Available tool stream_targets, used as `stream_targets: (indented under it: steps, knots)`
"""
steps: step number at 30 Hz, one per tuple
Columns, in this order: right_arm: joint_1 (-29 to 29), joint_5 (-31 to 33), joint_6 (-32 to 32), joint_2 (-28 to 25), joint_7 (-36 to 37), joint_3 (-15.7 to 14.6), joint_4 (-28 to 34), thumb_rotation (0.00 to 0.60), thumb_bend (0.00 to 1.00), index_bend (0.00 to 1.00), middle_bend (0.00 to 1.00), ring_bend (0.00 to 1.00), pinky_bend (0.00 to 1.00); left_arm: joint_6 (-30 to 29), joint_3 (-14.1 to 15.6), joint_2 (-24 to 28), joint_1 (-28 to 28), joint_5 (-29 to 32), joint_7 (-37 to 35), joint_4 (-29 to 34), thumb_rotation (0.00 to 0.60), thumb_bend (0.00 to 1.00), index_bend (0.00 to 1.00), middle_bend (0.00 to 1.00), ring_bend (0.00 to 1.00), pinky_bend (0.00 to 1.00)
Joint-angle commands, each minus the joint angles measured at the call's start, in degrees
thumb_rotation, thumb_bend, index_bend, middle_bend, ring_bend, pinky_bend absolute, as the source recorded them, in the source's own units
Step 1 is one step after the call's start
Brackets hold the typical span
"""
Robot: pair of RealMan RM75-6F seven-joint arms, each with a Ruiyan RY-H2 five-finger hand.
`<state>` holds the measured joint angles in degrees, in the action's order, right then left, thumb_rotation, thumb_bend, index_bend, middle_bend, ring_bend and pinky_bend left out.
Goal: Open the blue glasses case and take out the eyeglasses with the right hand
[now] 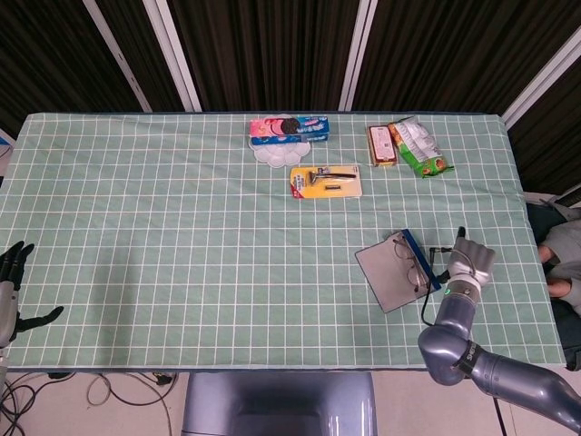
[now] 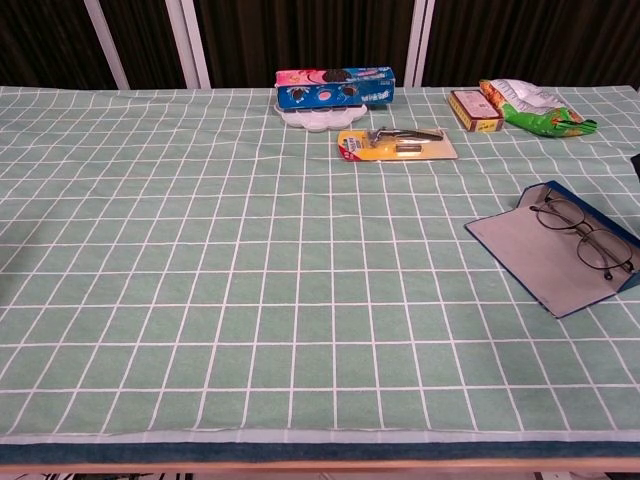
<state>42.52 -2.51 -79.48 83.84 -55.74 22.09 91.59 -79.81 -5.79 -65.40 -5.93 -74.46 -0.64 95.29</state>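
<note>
The blue glasses case (image 1: 392, 275) lies open and turned at an angle on the right part of the table, grey lining up. The eyeglasses (image 1: 416, 264) rest along its blue edge, folded. In the chest view the case (image 2: 535, 262) and eyeglasses (image 2: 583, 236) show at the right. My right hand (image 1: 471, 258) hovers just right of the case, apart from it and holding nothing; I see it from the back. My left hand (image 1: 13, 281) hangs off the table's left front corner with fingers spread, empty.
At the back stand a cookie box (image 1: 289, 129) on a white plate (image 1: 277, 153), a yellow razor pack (image 1: 326, 182), a small snack box (image 1: 380, 144) and a green snack bag (image 1: 418, 145). The table's right edge runs close to my right hand.
</note>
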Motion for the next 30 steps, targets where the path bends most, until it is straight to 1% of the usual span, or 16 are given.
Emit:
stream_targets:
  steps: [1,2,3,5,6,7,10,13,18,25,30]
  knots:
    - [-0.02,-0.33,0.44,0.02,0.72,0.58,0.22,0.6,0.26,0.01,0.92,0.95,1.0,0.02,-0.02,0.04,0.0,0.03,-0.05,0.04,0.6,0.02,0.0,0.0,0.0,0.0]
    - [-0.06,-0.48,0.7,0.0,1.29,1.01,0.41,0.6,0.27,0.02,0.92,0.95,1.0,0.02,-0.02,0.05,0.01,0.03,-0.08,0.04,0.6,0.02,0.0,0.0,0.0,0.0]
    - [-0.12,-0.43,1.02,-0.05,2.04,1.66,0.7,0.6,0.32,0.02,0.92,0.95,1.0,-0.01,-0.03,0.06,0.02,0.03,-0.11,0.04,0.6,0.02,0.0,0.0,0.0,0.0]
    - [-0.25,0.44,1.98,-0.32,3.6,3.44,1.59,0.6,0.45,0.03,0.93,0.96,1.0,-0.02,-0.04,0.06,0.04,0.05,-0.18,0.04,0.6,0.02,0.0,0.0,0.0,0.0]
    - [-0.18,1.4,2.68,-0.65,4.42,4.87,2.58,0.6,0.55,0.03,0.93,0.96,1.0,0.0,-0.05,0.07,0.04,0.06,-0.2,0.06,0.6,0.02,0.0,0.0,0.0,0.0]
    - [-0.04,2.03,3.04,-0.93,4.74,5.7,3.11,0.6,0.62,0.04,0.93,0.96,1.0,0.02,-0.06,0.08,0.02,0.05,-0.2,0.07,0.6,0.02,0.0,0.0,0.0,0.0]
    - [0.66,2.34,3.42,-1.45,4.59,6.43,3.66,0.6,0.76,0.05,0.94,0.97,1.0,0.04,-0.06,0.05,0.01,0.04,-0.22,0.07,0.6,0.02,0.0,0.0,0.0,0.0]
    - [1.72,3.1,3.17,-1.37,3.77,6.72,3.59,0.6,0.85,0.06,0.95,0.98,1.0,0.07,-0.03,0.09,0.0,-0.03,-0.24,0.07,0.6,0.02,0.0,0.0,0.0,0.0]
    - [3.25,5.84,3.1,-0.92,1.82,7.03,2.25,0.6,0.89,0.1,0.96,0.98,1.0,0.02,-0.06,0.17,0.05,0.0,-0.41,0.15,0.6,0.02,0.0,0.0,0.0,0.0]
    - [5.08,10.21,2.52,-0.39,-1.56,6.99,1.19,0.6,0.9,0.18,0.96,0.98,1.0,0.04,-0.08,0.22,0.07,0.0,-0.55,0.13,0.6,0.02,0.0,0.0,0.0,0.0]
    - [5.57,11.77,2.67,0.02,-2.3,7.03,0.71,0.6,0.91,0.22,0.96,0.98,1.0,0.11,-0.06,0.26,0.04,-0.07,-0.65,0.13,0.6,0.02,0.0,0.0,0.0,0.0]
